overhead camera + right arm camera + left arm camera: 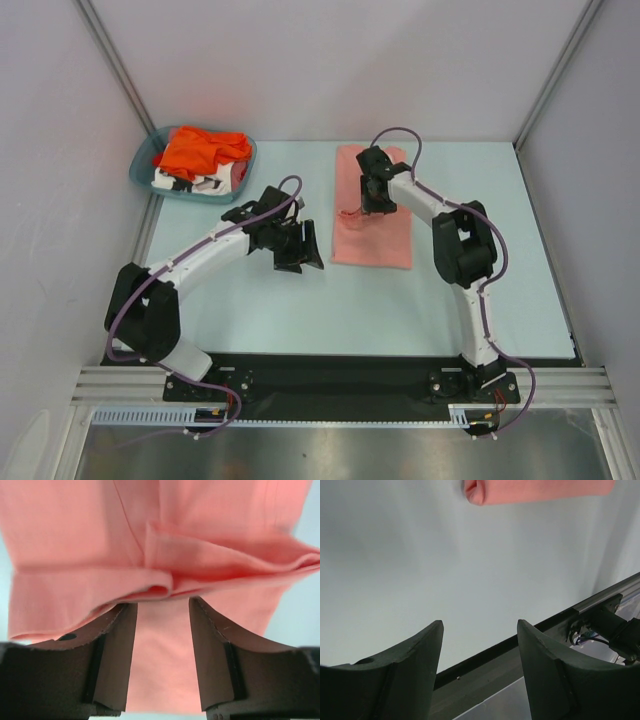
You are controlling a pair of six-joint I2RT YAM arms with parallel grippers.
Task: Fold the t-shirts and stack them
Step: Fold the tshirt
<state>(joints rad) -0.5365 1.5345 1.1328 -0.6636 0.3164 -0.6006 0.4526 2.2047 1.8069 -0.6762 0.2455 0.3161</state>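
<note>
Only wrist view shows right gripper (162, 605) parted at salmon-pink shirt (75, 530) fold; left gripper (480, 622) gapes.

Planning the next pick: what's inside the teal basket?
The teal basket holds an orange t-shirt on top of a white t-shirt with black print; anything beneath them is covered.

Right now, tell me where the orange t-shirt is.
Top view: the orange t-shirt lies in the teal basket, far-left table corner, atop a white shirt.

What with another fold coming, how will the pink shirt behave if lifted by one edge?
Probably floppy: the salmon-pink t-shirt lies folded flat, its edge rumpled at the right fingers. Likely light; lifted, it should drape. Pushed, it may bunch.
</note>
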